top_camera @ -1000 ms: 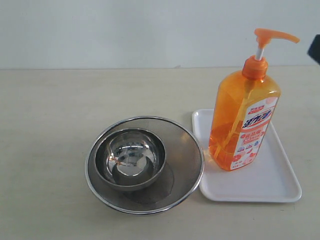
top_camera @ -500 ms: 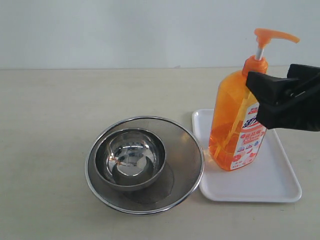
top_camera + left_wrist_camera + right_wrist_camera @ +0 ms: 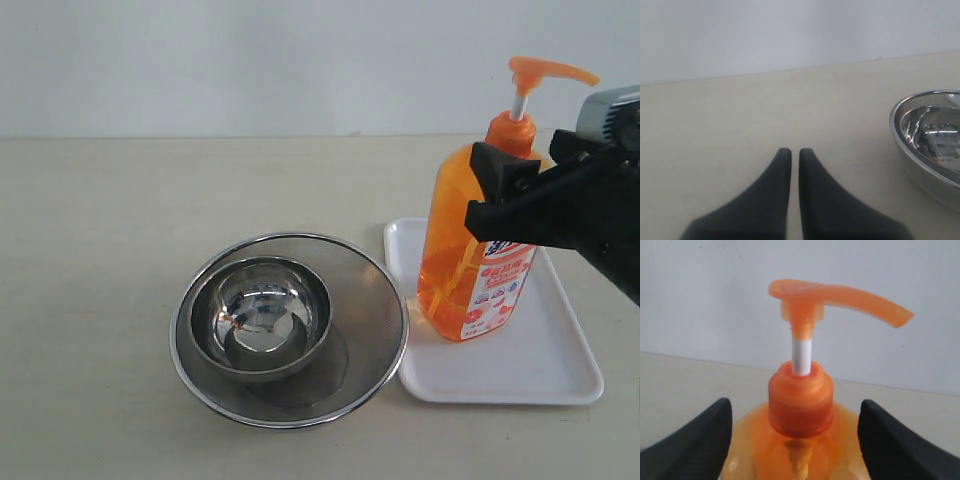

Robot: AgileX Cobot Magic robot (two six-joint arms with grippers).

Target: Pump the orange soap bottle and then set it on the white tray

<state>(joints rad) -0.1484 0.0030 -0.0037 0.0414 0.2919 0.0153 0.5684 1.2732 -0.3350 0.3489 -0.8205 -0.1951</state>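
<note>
Here, the orange soap bottle stands upright on the white tray, with the right gripper spread open either side of its shoulders. Only the left wrist view shows the left gripper, fingers closed, over the beige table near a steel bowl. A pale wall rises behind.

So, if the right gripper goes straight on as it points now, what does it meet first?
The bottle: its shoulder sits just ahead, between the open jaws of the right gripper; depth is unclear.
</note>
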